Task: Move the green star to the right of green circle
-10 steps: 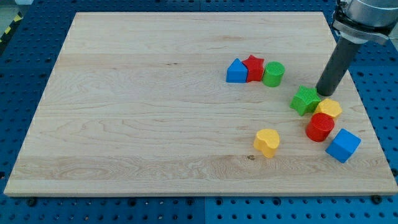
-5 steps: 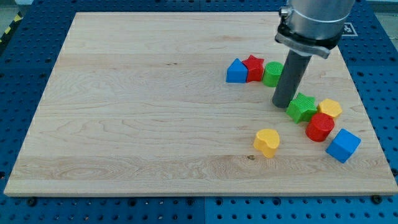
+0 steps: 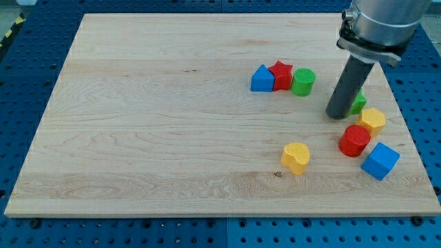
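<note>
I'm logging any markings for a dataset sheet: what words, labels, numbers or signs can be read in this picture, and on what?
None: no readable text, number or brand shows on the wooden board, the coloured blocks, the rod or the blue pegboard table.

A blue triangle [image 3: 261, 79] touches a red star [image 3: 281, 74] on a wooden worktop [image 3: 151, 124], while a yellow heart [image 3: 296, 157], red cylinder [image 3: 354, 140], yellow block [image 3: 373, 120] and blue cube [image 3: 380, 161] sit toward the view's lower right.
</note>
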